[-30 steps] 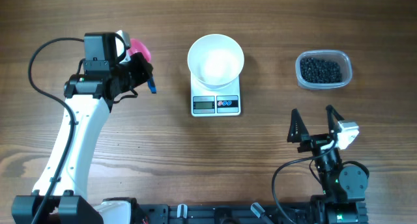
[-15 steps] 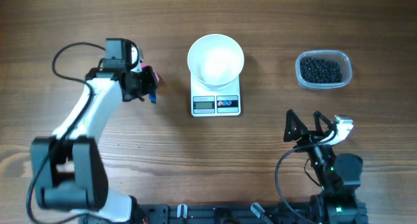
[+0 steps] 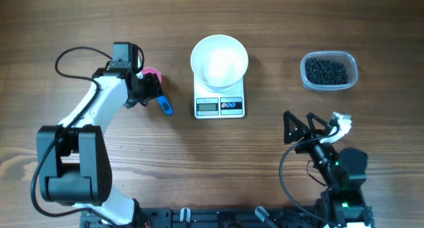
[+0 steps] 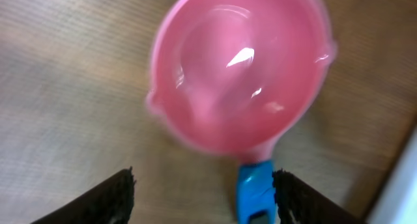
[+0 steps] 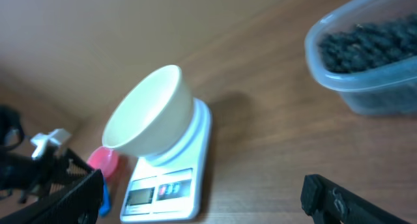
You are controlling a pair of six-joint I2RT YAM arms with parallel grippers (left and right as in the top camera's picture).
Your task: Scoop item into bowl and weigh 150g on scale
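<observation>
Pink round plastic scoop (image 3: 152, 73) lies on the wooden worktop (image 3: 79, 29) beneath the left gripper (image 3: 151, 90), jaws parted and empty, its blue handle (image 3: 165, 107) running toward five o'clock.

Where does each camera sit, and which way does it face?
Overhead: above the wooden table, looking straight down; both arms, the left hand and the right hand show.
Left wrist: on the left arm, looking down at the small pink plastic scoop with a blue handle; its dark fingers show at the bottom edge.
Right wrist: low, looking across the table at the round white bowl on the white rectangular scale and the clear plastic tub of black beads; its fingers fill the bottom corners.
Shared: all three views show the scoop.
</observation>
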